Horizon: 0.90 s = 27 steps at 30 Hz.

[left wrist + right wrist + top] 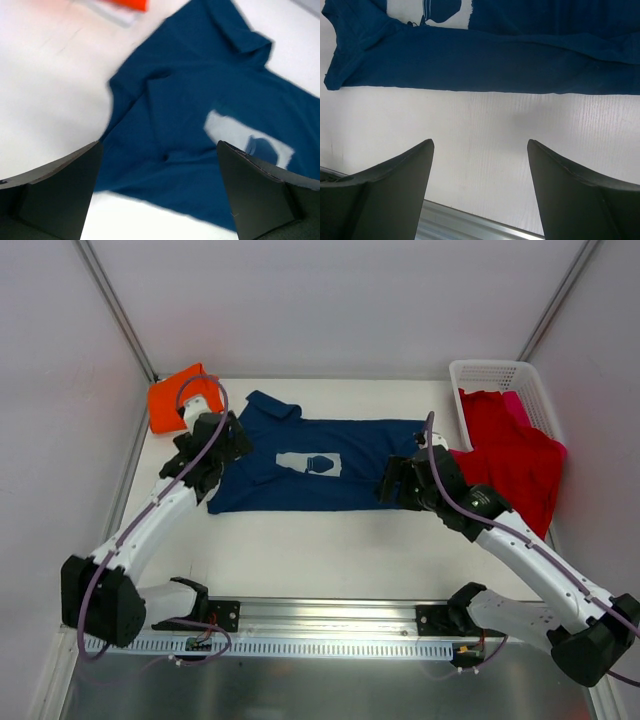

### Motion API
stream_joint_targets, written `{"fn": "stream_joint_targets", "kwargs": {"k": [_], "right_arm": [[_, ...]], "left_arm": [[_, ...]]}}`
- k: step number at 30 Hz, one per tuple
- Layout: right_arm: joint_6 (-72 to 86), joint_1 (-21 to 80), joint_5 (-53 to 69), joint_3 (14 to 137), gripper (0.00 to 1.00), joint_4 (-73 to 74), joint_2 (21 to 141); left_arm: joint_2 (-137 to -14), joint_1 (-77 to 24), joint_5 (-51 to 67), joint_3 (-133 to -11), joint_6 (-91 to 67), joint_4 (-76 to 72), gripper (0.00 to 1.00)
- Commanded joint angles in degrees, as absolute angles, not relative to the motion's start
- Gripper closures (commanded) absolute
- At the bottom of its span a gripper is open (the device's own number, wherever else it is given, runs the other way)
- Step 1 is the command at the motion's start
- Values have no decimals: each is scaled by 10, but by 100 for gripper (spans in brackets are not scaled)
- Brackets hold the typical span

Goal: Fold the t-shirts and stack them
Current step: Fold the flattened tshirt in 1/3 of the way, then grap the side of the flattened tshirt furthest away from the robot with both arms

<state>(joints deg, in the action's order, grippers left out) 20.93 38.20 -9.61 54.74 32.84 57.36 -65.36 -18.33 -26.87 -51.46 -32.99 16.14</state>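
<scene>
A navy blue t-shirt (320, 468) with a pale chest print (310, 462) lies spread flat across the middle of the table. My left gripper (203, 480) hovers over its left sleeve end, open and holding nothing. In the left wrist view the navy t-shirt (200, 130) fills the space between the wide-apart fingers (65, 185). My right gripper (387, 488) stands open at the shirt's right end. Its wrist view has the navy hem (495, 60) above bare table between the fingers (570, 190). An orange folded t-shirt (172, 400) sits at the back left.
A white lattice basket (495, 375) stands at the back right, with a red t-shirt (515, 460) spilling out over its side and a pink one (517, 405) inside. A metal rail (330, 625) runs along the near table edge. Grey walls close in on the left and right.
</scene>
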Motion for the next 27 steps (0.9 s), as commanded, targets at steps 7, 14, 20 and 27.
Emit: {"fn": "stream_joint_targets", "kwargs": {"k": [7,14,20,27], "right_arm": [[179,382,-119,561,16,335,572],[184,377,-146,521,13,329,539],[179,375,-142,503,13,317,548],[167,358,-152,491,12,317,550]], "left_arm": [[-929,-82,24,-625,-373,-178,1],[-1051,-75,-29,-708,-382,-251,1],[-1151,-73,45,-760,-433,-348,1],[-1223,-76,54,-820,-482,-361,3]]}}
